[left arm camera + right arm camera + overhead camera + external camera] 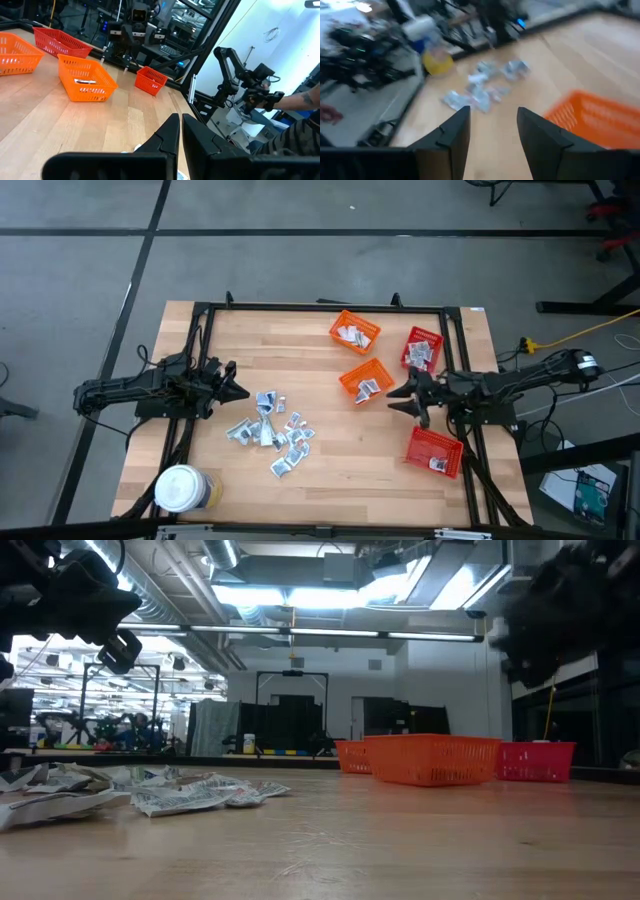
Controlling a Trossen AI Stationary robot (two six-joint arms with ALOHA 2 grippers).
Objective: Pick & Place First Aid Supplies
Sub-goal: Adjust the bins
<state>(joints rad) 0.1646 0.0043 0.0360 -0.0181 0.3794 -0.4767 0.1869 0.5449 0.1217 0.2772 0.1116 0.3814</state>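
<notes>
While sachets (270, 430) lie heaped mid-table, the left gripper (240, 391) hovers clenched and empty, the right gripper (394, 400) spread, empty.

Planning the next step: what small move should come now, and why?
Probably the right gripper, open and empty beside the orange basket, should swing toward the sachet pile. Many sachets lie loose there, and the left gripper waits shut at the pile's edge.
</notes>
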